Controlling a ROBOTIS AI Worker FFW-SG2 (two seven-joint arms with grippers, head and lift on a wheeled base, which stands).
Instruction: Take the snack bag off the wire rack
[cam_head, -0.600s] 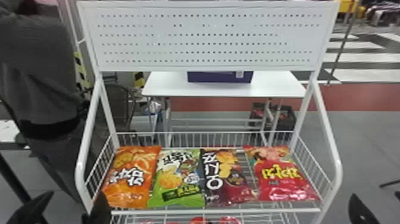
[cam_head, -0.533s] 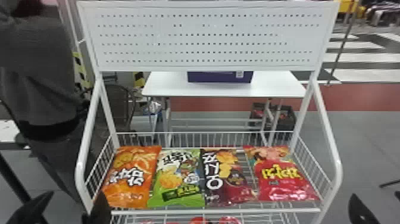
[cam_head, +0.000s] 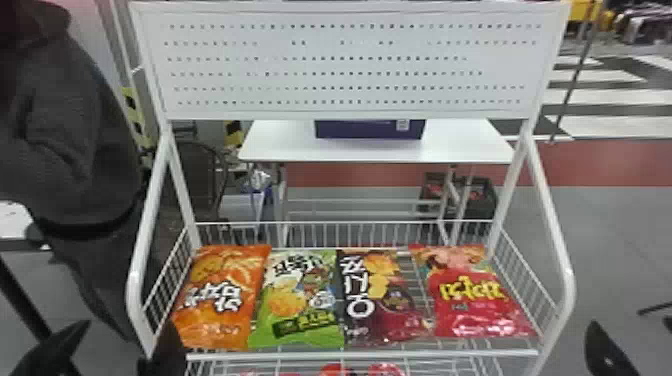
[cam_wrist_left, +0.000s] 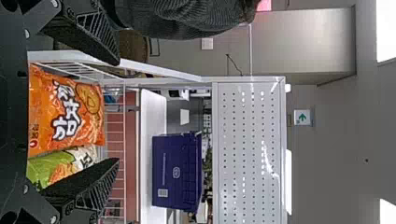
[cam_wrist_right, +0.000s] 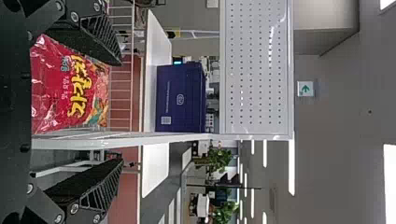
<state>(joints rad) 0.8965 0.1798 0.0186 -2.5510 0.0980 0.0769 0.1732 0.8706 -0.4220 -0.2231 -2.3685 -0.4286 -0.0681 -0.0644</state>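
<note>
"On the wire rack (cam_head: 362, 354), head view: orange bag (cam_head: 220, 300), green bag (cam_head: 300, 300), dark bag (cam_head: 377, 300), red bag (cam_head: 475, 295), L to R in a row, fronts up. Which one's ours?"

"Can't tell; task doesn't say. All 4 are on the rack, so nothing's off yet. Left gripper (cam_head: 114, 350) is low by the near left corner."

"OK. Left wrist view?"

"Its fingers are spread wide, nothing btwn the tips. Orange bag lies past them, green bag right beside it."

"And right wrist view?"

"Right gripper (cam_wrist_right: 121, 111) is spread too, pinching nada. Red bag's ahead, but the side rail (cam_wrist_right: 140, 140) sits btwn the finger lines. If red's the pick, it prob needs to shift inboard 1st, else it'll snag."

"How will a bag handle?"

"Light, I'd guess. Soft, slick film, prob puffed w/ air, w/ crisp bits inside that crush easily. It'll give & crinkle under the pads."

"Where to grab?"

"Across the middle, a finger on each long side, square on. Squeeze just enough to dent the film, then lift slow. Too hard = crumbs or a popped seam; too soft = it slides out. Neighbors are tight, esp. orange & green, so mind you don't drag 2 ASAP."
</note>
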